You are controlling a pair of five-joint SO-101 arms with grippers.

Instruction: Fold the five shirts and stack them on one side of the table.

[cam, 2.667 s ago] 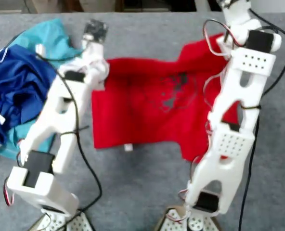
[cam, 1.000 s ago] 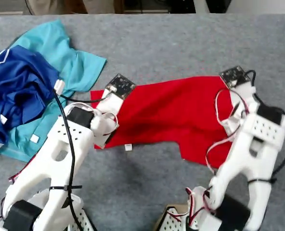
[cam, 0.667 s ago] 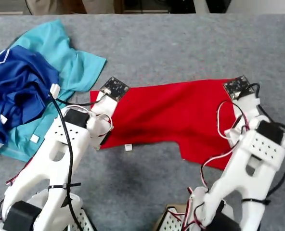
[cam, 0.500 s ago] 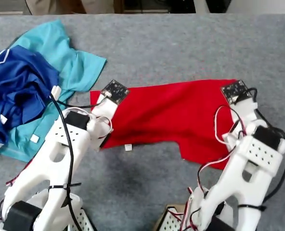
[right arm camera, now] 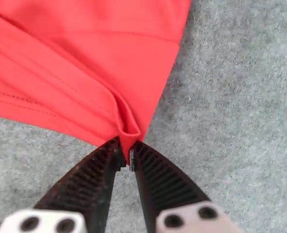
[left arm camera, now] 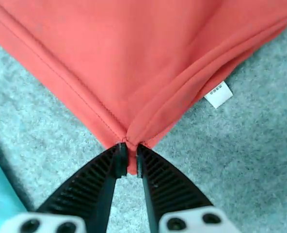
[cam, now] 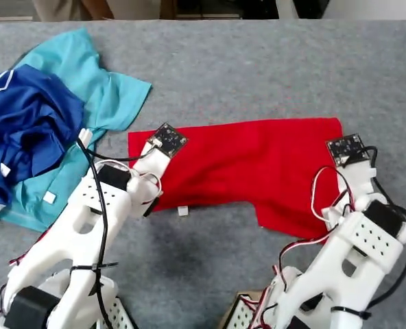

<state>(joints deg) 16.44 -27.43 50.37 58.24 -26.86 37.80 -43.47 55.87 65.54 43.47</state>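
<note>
**Two robot arms pinch the near corners of a folded red shirt on a grey table**

Seen from above, a red shirt [cam: 251, 168] lies flat near the middle of the grey table [cam: 258, 68]. It is folded into a wide band whose long axis runs across the table, from the left arm's side to the right arm's side. Its far edge is straight. On the near edge, towards the right, a shorter flap of red cloth juts out towards the arms. A small white tag [cam: 182, 210] sticks out from the near edge on the left.

The left arm [cam: 86, 212] leans over the shirt's near left corner. From its wrist, the left gripper [left arm camera: 129, 158] has its two black ribbed fingers closed on the tip of that corner, where a hemmed edge and a folded edge meet. The white tag [left arm camera: 218, 94] lies just beside the fold.

The right arm [cam: 361, 240] leans over the shirt's right end. The right gripper [right arm camera: 126, 155] is likewise closed on a small pinched fold of red cloth at a corner, with grey table on one side.

Well apart, at the far left of the table, a crumpled blue shirt [cam: 25, 116] lies on top of a spread teal shirt [cam: 114, 89].
</note>
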